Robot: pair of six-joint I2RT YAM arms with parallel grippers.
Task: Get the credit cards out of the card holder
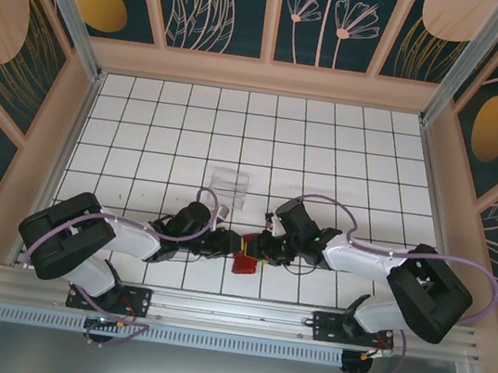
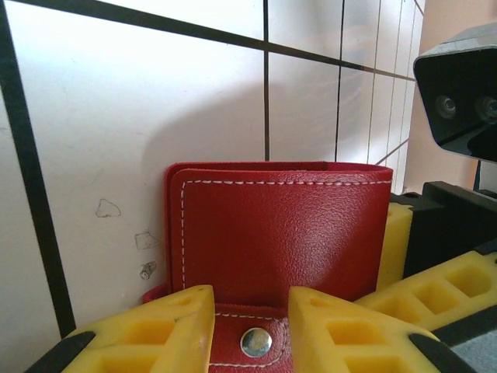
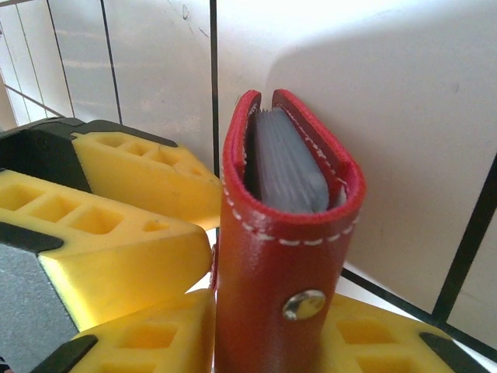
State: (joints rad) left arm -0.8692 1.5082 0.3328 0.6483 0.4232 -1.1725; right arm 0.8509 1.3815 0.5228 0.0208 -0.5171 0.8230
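Two-arm step | right pincer (image 3: 276,330) closing on card holder (image 3: 279,249) | left pincer (image 2: 251,315) astride snap tab (image 2: 252,342), grip unclear | unsnap gently, then draw credit cards (image 3: 287,167)

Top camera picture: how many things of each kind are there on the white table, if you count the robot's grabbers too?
Red card holder: 1
Clear plastic box: 1
Grippers: 2 (left gripper, right gripper)
Total: 4
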